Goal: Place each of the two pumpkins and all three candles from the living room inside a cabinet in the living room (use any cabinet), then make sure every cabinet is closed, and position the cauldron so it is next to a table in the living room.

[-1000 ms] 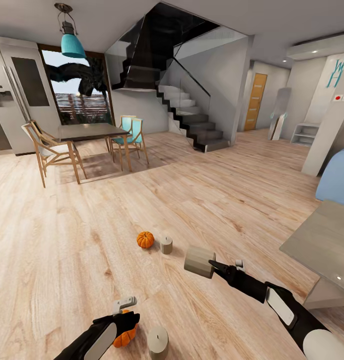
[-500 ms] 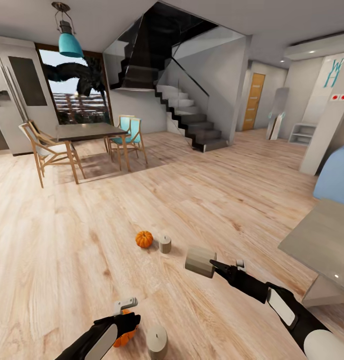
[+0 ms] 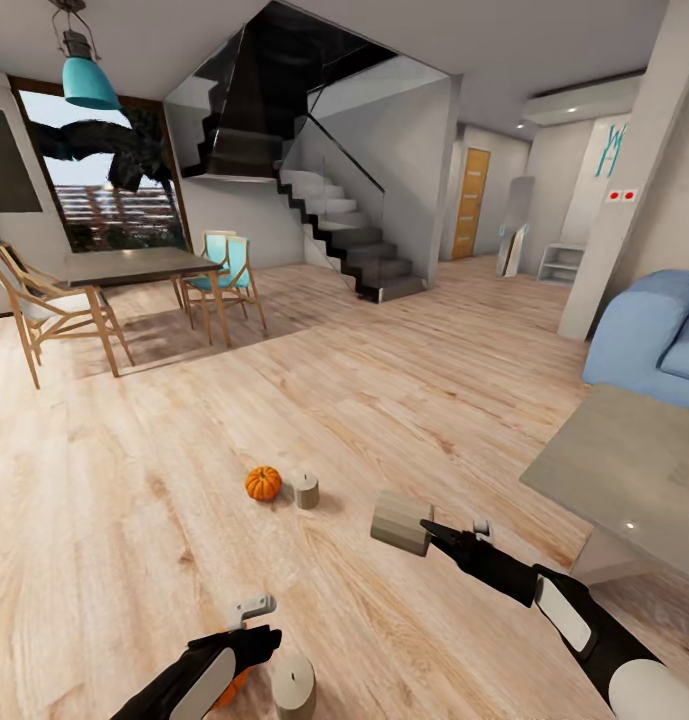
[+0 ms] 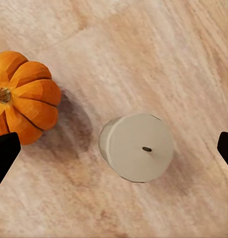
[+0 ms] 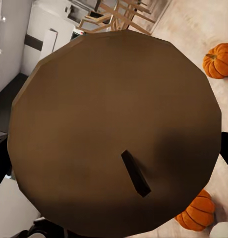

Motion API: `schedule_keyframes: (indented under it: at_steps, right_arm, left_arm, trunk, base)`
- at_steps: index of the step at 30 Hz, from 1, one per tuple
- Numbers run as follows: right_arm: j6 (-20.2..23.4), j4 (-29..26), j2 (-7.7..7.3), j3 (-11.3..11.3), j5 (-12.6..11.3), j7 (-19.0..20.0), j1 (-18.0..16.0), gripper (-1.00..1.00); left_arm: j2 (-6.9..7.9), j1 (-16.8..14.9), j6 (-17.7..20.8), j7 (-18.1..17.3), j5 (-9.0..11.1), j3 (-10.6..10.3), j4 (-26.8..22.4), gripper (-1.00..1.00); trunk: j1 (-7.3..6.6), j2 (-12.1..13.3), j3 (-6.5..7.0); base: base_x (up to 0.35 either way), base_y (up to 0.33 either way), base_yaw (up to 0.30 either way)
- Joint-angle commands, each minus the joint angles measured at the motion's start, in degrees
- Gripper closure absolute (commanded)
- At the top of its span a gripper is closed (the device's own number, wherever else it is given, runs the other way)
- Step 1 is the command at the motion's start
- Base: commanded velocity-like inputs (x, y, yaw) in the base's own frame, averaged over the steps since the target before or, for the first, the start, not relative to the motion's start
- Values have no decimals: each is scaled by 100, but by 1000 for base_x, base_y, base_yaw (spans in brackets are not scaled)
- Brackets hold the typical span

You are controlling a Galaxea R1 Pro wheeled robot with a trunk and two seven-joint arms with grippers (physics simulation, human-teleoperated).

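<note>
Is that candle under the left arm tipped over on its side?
No. In the left wrist view the candle stands upright on the wooden floor, its wick pointing up toward the camera, beside a pumpkin.

Open floor (image 3: 384, 400) ahead; obstacles: pumpkin (image 3: 263, 483) beside candle (image 3: 305, 490), table (image 3: 624, 470) rightward

Two orange pumpkins (image 3: 263, 483) (image 4: 22, 96) and two upright candles (image 3: 305, 490) (image 4: 137, 147) on floor, third candle (image 3: 401, 521) held sideways.
</note>
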Motion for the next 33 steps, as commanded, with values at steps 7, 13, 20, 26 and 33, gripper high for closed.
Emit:
schedule_keyframes:
  at_steps: [7,13,20,26,33]
  right_arm:
    - [79,-1,4,31,-81,21,-5,100]
    - [79,-30,26,49,-61,32,-5,100]
    - [79,-26,16,50,-63,33,-5,100]
    - [79,-17,11,46,-66,30,-5,100]
    - [79,-16,24,51,-49,25,-5,100]
  left_arm:
    - [8,-5,5,57,44,-32,-11,-100]
    - [8,-4,-361,78,80,-29,16,-100]
    - [3,-4,-525,163,131,-33,30,-100]
    - [-186,-11,-539,171,88,-4,334,-100]
    - [-245,-13,-540,171,69,39,440,-100]
  trunk:
    - [-1,-3,-6]
    - [-1,-3,-6]
    - [-1,-3,-6]
    - [-1,-3,6]
    - [-1,-3,26]
  base:
    - [0,0,-5]
    - [0,0,0]
    - [0,0,0]
    - [0,0,-100]
    - [0,0,-153]
